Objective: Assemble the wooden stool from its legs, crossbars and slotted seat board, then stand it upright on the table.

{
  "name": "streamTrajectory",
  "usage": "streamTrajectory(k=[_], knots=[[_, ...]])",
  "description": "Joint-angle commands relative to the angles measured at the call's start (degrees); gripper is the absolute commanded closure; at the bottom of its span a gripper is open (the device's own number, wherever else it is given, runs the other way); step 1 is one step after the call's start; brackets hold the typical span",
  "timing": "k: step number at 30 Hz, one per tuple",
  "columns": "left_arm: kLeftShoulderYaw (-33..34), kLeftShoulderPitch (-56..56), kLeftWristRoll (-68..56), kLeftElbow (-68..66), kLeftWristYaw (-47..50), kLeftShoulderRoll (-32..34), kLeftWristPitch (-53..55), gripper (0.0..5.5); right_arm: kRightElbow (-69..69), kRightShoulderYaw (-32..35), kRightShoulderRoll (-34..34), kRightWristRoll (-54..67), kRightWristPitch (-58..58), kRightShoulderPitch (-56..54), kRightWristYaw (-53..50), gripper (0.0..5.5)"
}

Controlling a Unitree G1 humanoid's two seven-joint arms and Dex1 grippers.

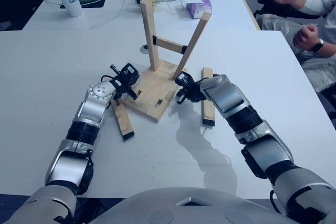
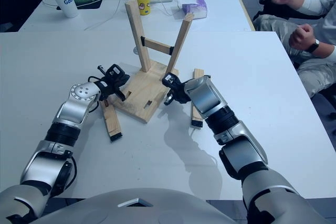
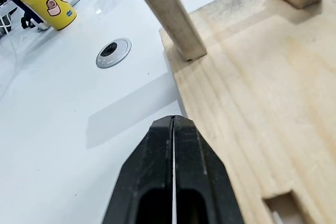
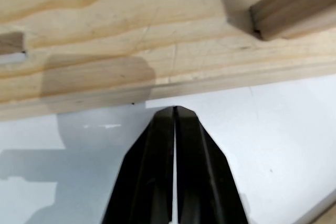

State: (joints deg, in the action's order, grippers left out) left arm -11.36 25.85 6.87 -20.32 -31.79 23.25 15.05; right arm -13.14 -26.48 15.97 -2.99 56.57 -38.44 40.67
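- Pale seat board (image 1: 152,95) lies flat on the table (image 1: 52,77); two legs (image 1: 149,35) stand in it, one crossbar (image 1: 169,44) joins them.
- Two loose legs (image 1: 208,103) lie beside it.
- Both closed, empty: left gripper (image 3: 172,129), right gripper (image 4: 175,116).

I am holding both arms out forward, elbows bent and forearms angling inward. My left gripper (image 3: 172,123) is pressing its two fingers flat together, and my right gripper (image 4: 175,111) is doing likewise.

An office, shown by desks (image 1: 47,72) and cable grommet (image 3: 113,52).
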Motion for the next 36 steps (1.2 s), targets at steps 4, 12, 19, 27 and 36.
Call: streamTrajectory(k=[4,12,19,27,36], knots=[[-3.89,-2.43,3.28,0.89,-2.17,1.82,3.37,5.49,-0.75,-0.15,0.38,-0.19,-0.10,-0.92,-0.62,5.50],[-5.16,-4.21,-0.55,10.53,-8.08,0.71,9.19,5.49,-1.24,0.18,0.18,-0.10,-0.63,-1.00,-1.09,5.50],[-4.57,-4.61,-3.00,15.94,-7.86,-1.57,14.35,5.49,-2.53,0.96,0.05,-0.38,-1.48,-1.09,-2.00,5.50],[-4.84,-5.78,-2.71,16.97,-7.26,-1.68,15.18,5.49,-0.40,2.58,0.52,-0.20,-1.38,-1.36,-2.89,5.50],[0.67,-5.78,-3.22,18.96,-1.36,-2.73,14.59,5.49,3.71,8.17,1.69,-0.44,-9.62,-1.34,-6.47,5.50]])
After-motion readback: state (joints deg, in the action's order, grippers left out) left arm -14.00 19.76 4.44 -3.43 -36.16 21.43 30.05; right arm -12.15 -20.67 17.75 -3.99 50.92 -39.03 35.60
